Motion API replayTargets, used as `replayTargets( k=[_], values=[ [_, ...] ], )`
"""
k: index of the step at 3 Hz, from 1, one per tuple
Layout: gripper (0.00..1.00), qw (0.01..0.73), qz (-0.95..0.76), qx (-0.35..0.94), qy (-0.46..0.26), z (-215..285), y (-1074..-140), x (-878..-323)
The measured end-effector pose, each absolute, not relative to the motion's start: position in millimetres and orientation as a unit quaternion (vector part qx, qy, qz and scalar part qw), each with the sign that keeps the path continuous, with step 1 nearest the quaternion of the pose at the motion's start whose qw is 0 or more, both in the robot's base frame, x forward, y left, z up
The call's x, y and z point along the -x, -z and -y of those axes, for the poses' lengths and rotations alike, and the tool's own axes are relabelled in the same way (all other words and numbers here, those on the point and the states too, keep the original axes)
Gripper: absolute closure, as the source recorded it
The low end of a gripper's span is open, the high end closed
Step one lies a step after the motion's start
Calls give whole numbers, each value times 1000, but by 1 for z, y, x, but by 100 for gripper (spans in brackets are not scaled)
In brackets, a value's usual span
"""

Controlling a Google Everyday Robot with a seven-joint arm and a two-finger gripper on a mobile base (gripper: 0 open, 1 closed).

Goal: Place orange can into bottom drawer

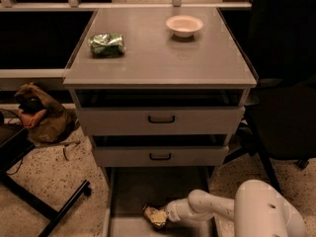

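The orange can [154,216], dented with orange-brown and tan print, lies low inside the open bottom drawer [129,191], near its front middle. My gripper [163,216] reaches in from the right at the end of the white arm [212,207] and sits right against the can. The can appears to rest on or just above the drawer floor. The bottom drawer is pulled out below the two shallower drawers with black handles.
A green can [106,44] and a small white bowl [184,25] sit on the cabinet top [158,63]. A brown bag [42,115] lies on the floor at left beside a black stand leg [59,201]. A black office chair [281,117] stands at right.
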State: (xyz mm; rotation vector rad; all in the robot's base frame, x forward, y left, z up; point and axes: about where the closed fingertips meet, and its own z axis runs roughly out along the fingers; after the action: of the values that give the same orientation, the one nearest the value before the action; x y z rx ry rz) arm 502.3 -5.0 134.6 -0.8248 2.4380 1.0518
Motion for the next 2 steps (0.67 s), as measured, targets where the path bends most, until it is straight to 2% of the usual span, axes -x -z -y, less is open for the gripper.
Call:
replayTargets(
  k=[2],
  values=[
    [12, 180, -863, 292, -372, 5, -135, -502]
  ],
)
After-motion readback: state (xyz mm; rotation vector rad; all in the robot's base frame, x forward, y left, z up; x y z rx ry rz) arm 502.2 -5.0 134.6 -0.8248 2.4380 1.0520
